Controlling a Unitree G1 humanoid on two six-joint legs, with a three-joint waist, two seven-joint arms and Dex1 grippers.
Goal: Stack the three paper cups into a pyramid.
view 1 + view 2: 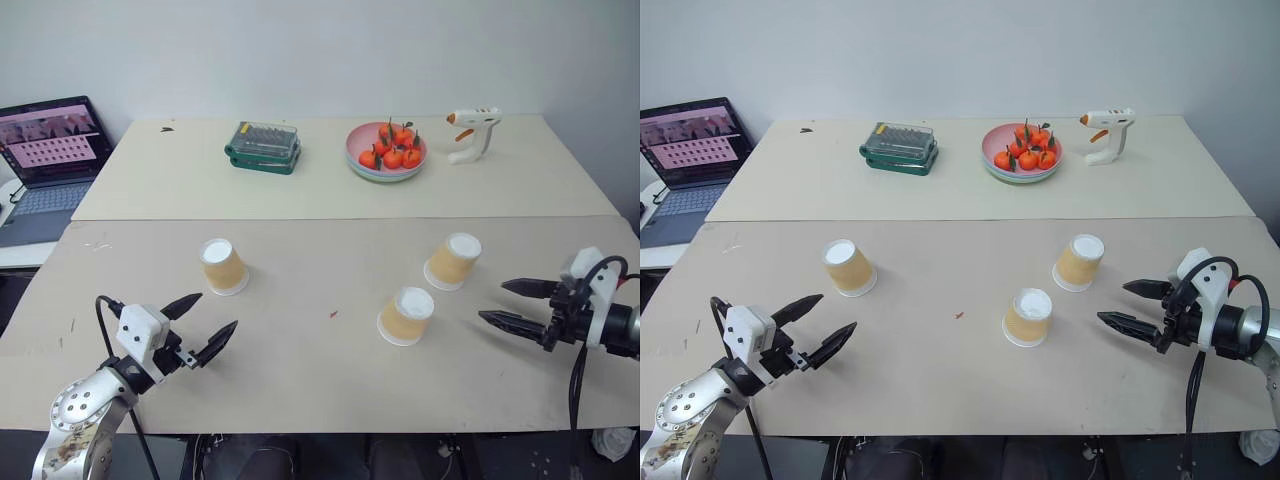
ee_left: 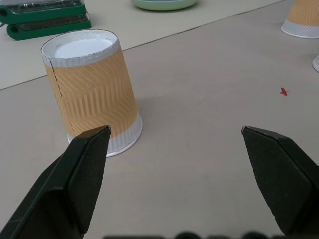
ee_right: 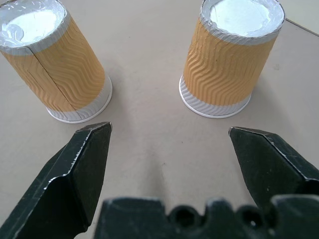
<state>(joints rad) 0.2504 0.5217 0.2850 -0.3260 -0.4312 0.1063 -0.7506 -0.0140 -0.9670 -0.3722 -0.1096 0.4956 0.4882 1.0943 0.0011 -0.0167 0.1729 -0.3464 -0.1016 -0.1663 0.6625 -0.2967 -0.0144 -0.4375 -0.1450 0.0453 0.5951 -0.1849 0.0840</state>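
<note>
1. While all three paper cups stand upside down and apart on the near table (image 1: pixel 300 380), none is stacked.
2. One cup (image 1: pixel 223 266) stands on the left side, just beyond the left gripper (image 1: pixel 198 327), whose fingers are spread wide and hold nothing.
3. The middle cup (image 1: pixel 406 315) and the right cup (image 1: pixel 453 261) stand near each other, in front of the right gripper (image 1: pixel 513 303), also wide open and empty.

three paper cups (image 1: pixel 223 266) upside down, apart, unstacked
</note>
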